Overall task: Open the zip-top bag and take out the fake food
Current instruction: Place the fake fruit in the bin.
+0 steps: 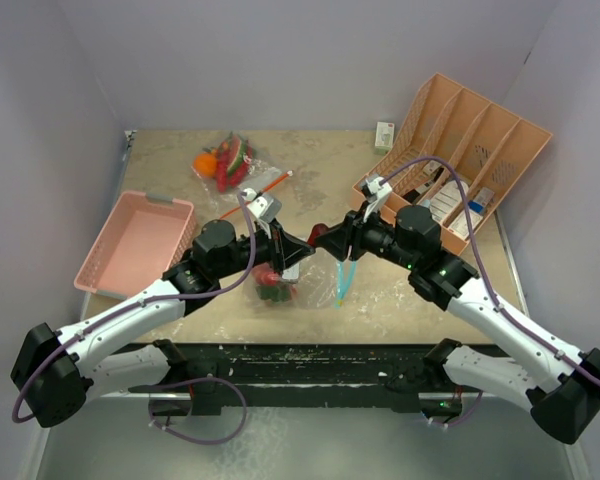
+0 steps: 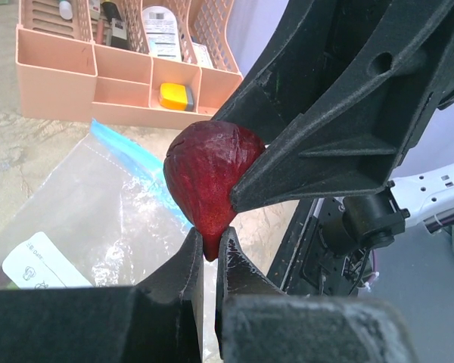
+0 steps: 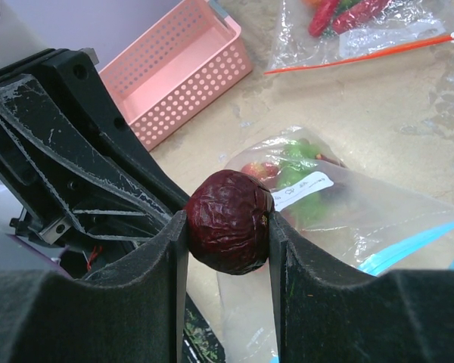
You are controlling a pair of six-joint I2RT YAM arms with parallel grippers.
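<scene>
Item: plum (image 3: 228, 221), dark red, wrinkled skin, held in the air directly above the clear bag (image 3: 378, 204). It is clamped across its broad middle by the right gripper (image 3: 228, 227), one padded finger (image 3: 284, 257) pressed to each side. Its pointed end is pinched by the left gripper (image 2: 209, 253), whose fingers (image 2: 185, 265) are drawn almost together around the tip. The two grippers are thus met nose to nose over the bag, both closed on the same fruit. The bag is laid flat on the table with its blue seal strip (image 3: 416, 242) toward the right arm's side. A white label (image 3: 303, 189) and green and red food pieces (image 3: 287, 170) are seen through its plastic. A second bag (image 1: 245, 175) with an orange strip, holding more fake food, is placed beyond the clear bag. A pink basket (image 1: 150, 200) is set to its left. A partitioned tray (image 1: 470, 140) is set to its right, further back.
</scene>
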